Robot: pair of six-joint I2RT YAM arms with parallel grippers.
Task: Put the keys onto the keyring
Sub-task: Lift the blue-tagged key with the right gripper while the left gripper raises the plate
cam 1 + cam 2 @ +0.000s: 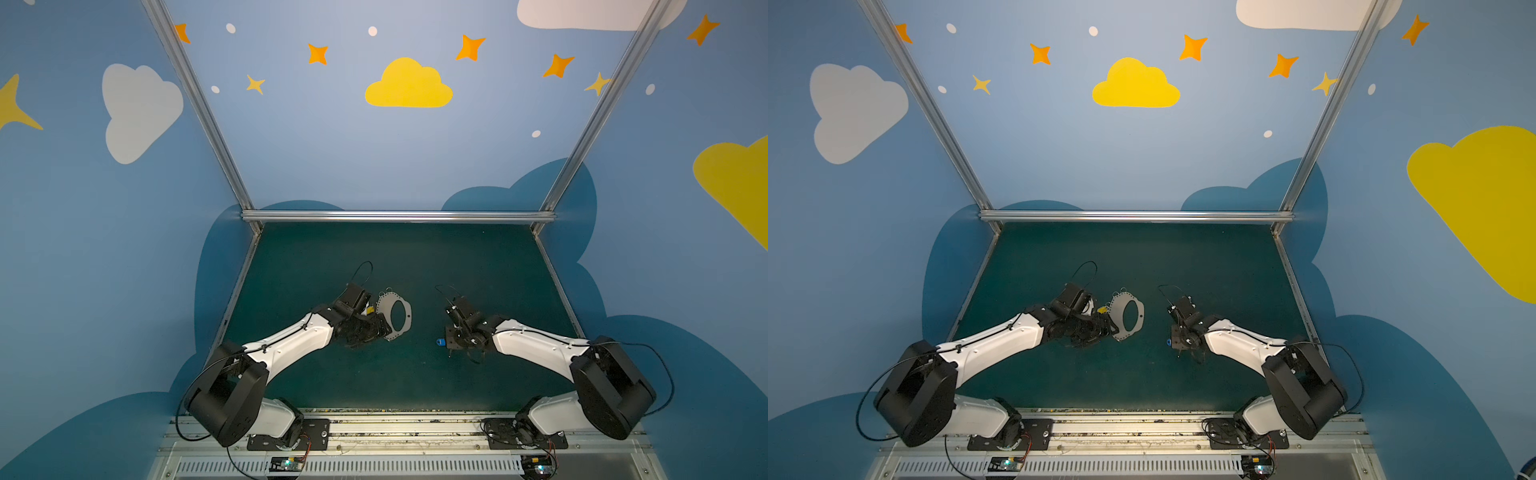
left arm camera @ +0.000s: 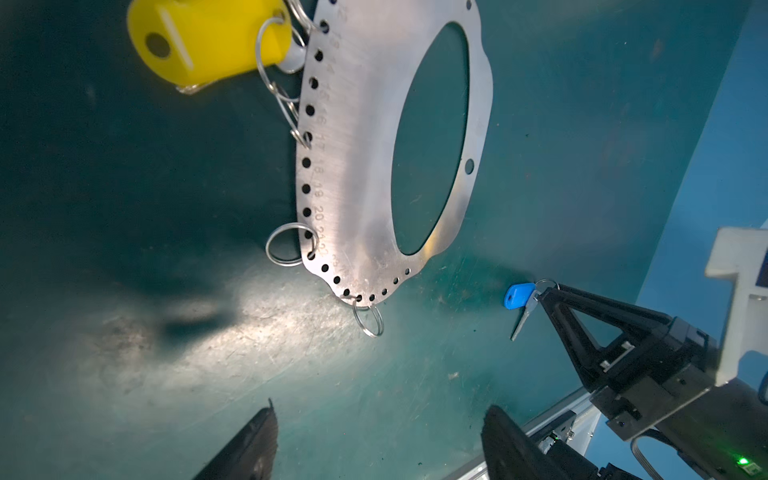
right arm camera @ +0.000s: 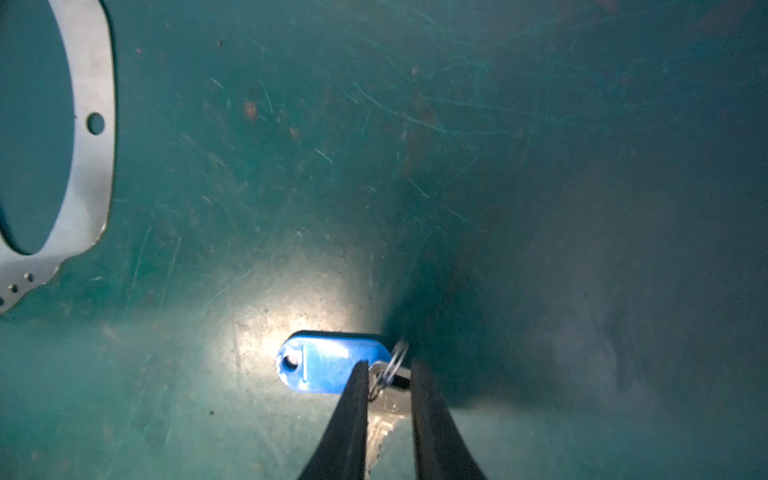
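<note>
Blue-tag key (image 3: 324, 361) lies flat on counter (image 3: 415, 166), apart from keyring (image 2: 361, 145). The right tool (image 3: 389, 365) is nearly closed astride its head & ring; firm hold can't be told. The left tool (image 2: 380, 409) is wide open, empty, by keyring. Risk: thin wire ring slips from pads on lift, so key drops or skids away.

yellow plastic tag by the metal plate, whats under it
Only an edge of what looks like a small silver metal key pokes out from beneath the oblong yellow plastic tag; the rest is covered by the tag.
</note>
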